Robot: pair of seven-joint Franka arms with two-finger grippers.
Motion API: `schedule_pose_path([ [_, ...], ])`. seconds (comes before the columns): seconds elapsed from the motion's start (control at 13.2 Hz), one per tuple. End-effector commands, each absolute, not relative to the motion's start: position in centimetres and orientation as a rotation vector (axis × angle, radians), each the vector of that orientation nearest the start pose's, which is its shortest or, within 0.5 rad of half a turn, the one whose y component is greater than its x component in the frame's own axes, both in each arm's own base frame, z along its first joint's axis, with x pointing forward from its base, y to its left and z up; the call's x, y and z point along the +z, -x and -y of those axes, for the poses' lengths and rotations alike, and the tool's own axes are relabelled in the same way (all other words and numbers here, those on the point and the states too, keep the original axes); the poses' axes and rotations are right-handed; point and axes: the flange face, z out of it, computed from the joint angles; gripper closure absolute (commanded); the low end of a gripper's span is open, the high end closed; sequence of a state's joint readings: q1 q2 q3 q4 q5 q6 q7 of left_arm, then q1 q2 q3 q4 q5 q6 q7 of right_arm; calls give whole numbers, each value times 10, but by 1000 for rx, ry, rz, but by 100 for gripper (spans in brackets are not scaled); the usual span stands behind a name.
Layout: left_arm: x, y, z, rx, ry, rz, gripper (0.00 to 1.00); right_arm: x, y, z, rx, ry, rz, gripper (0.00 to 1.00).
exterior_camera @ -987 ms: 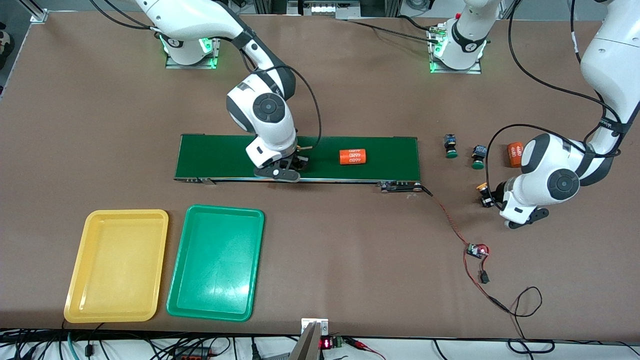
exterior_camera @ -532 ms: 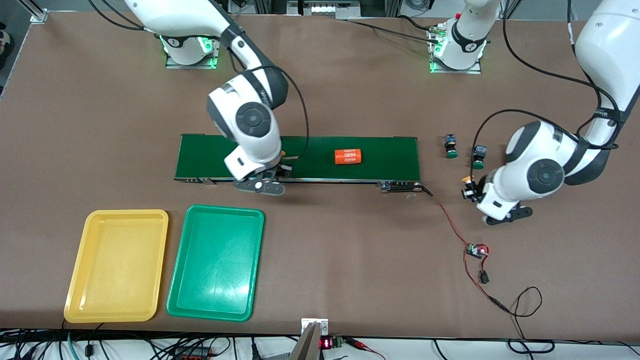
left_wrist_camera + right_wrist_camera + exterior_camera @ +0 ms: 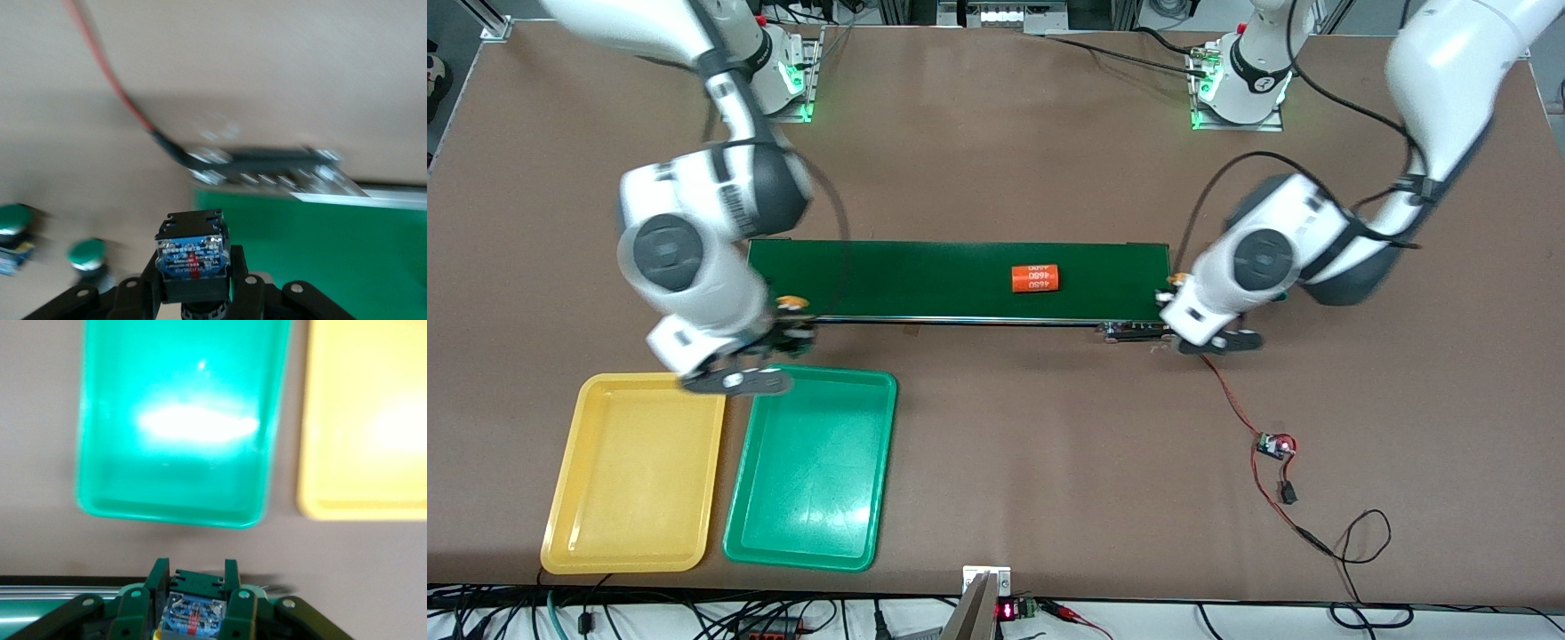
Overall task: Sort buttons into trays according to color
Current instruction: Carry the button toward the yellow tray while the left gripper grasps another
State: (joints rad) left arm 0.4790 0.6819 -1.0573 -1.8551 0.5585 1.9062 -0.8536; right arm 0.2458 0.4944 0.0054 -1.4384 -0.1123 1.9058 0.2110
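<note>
My right gripper (image 3: 787, 322) is shut on a yellow-capped button (image 3: 790, 304), up over the table between the conveyor and the trays. In the right wrist view the gripper (image 3: 193, 590) clamps the button's blue body (image 3: 192, 617), with the green tray (image 3: 177, 420) and yellow tray (image 3: 367, 420) ahead. My left gripper (image 3: 1172, 295) is shut on the other yellow-capped button (image 3: 1176, 279) over the conveyor's end. The left wrist view shows that button (image 3: 192, 257) in the left gripper (image 3: 193, 270) and two green-capped buttons (image 3: 87, 253) (image 3: 12, 223) on the table. The yellow tray (image 3: 578, 498) and green tray (image 3: 876, 462) are empty.
The long dark-green conveyor belt (image 3: 925, 276) carries an orange cylinder with white digits (image 3: 1034, 278). A red wire (image 3: 1227, 396) runs from the belt's end to a small circuit board (image 3: 1276, 444). The left arm covers the green buttons in the front view.
The right arm lifted its yellow-capped button off the belt and swung toward the trays. The left arm lifted its yellow-capped button off the table and carried it to the conveyor's end. The cylinder drifted along the belt.
</note>
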Motion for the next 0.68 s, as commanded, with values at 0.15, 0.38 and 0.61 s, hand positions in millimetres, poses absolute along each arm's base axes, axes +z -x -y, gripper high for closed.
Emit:
schedule_pose_path([
  [0.15, 274, -505, 333, 335, 3059, -15, 83, 380, -705, 0, 15, 3232, 388, 99],
  [0.38, 263, -506, 339, 296, 3080, -17, 80, 329, -722, 44, -67, 3278, 397, 98],
  [0.61, 251, -518, 327, 249, 3093, 5, 78, 293, -734, 65, -204, 3274, 424, 98],
])
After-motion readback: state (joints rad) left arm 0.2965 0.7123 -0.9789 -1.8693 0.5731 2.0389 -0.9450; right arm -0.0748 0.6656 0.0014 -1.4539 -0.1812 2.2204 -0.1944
